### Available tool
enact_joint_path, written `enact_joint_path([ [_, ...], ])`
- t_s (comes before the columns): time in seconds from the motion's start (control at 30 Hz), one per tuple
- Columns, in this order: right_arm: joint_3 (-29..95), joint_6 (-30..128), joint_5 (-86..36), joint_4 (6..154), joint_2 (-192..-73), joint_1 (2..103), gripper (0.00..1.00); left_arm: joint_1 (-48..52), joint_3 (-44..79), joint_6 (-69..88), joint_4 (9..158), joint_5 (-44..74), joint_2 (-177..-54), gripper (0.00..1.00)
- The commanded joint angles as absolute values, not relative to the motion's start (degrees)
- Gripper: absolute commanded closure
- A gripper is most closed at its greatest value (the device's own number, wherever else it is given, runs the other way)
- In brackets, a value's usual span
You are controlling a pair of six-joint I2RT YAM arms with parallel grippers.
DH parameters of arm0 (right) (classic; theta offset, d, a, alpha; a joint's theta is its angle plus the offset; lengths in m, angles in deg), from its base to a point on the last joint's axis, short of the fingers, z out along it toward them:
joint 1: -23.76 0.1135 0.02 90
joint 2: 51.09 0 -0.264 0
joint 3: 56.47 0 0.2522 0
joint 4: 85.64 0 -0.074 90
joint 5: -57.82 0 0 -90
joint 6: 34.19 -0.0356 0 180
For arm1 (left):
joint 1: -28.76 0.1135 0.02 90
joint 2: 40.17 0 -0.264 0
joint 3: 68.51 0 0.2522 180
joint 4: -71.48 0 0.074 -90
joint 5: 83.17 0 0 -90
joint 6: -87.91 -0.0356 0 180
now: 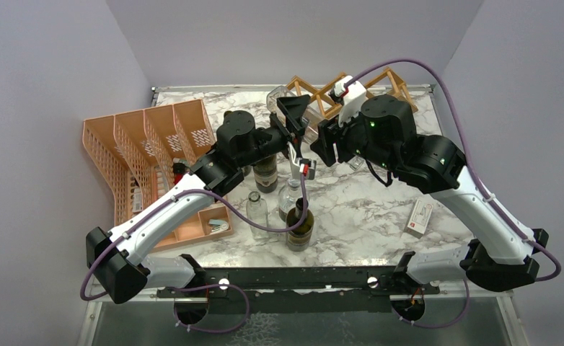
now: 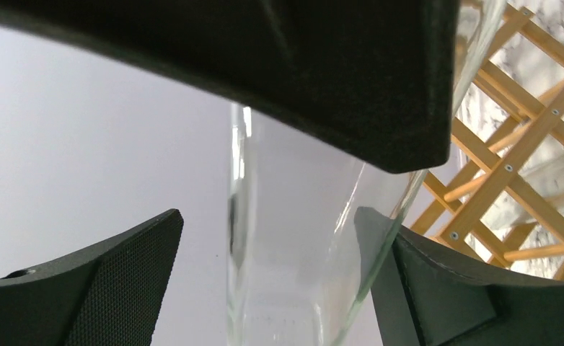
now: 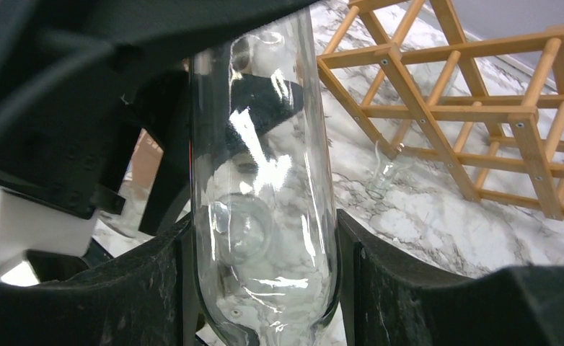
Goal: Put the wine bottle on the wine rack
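The right gripper (image 3: 265,288) clamps the clear wine bottle (image 3: 261,180) above the counter (image 1: 366,209), near the wine rack (image 3: 481,108); the left gripper (image 2: 265,274) sits open around it. Smooth glass could slip, or clip the rack going in.

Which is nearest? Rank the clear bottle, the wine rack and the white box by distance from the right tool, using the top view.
1. Clear bottle: gripped in the right tool itself.
2. Wine rack: just behind the tool, at the back.
3. White box: farthest, off to the near right.
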State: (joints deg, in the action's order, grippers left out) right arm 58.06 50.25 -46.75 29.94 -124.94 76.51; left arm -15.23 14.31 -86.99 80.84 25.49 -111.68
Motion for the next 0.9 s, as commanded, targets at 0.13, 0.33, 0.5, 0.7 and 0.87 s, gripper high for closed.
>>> enact_joint_path([
  [0.13,58.7,50.5,-56.6,40.3,-125.3,71.7,0.99,-15.4,15.5,-79.4,75.0,25.4,-109.8,0.01],
  [0.33,55.9,48.5,-50.5,42.5,-127.1,60.4,0.99,-15.2,21.3,-67.3,76.1,19.1,-110.0,0.01],
  [0.5,45.5,43.9,-48.9,44.1,-122.6,53.3,0.99,-15.2,24.6,-54.4,73.5,14.0,-110.0,0.01],
  [0.7,31.6,39.5,-49.5,43.9,-114.2,50.2,0.99,-15.2,26.8,-34.0,73.0,5.5,-108.1,0.02],
  [0.87,24.0,37.8,-50.2,43.6,-111.5,48.5,0.99,-15.2,24.1,-18.1,75.2,0.3,-103.1,0.01],
])
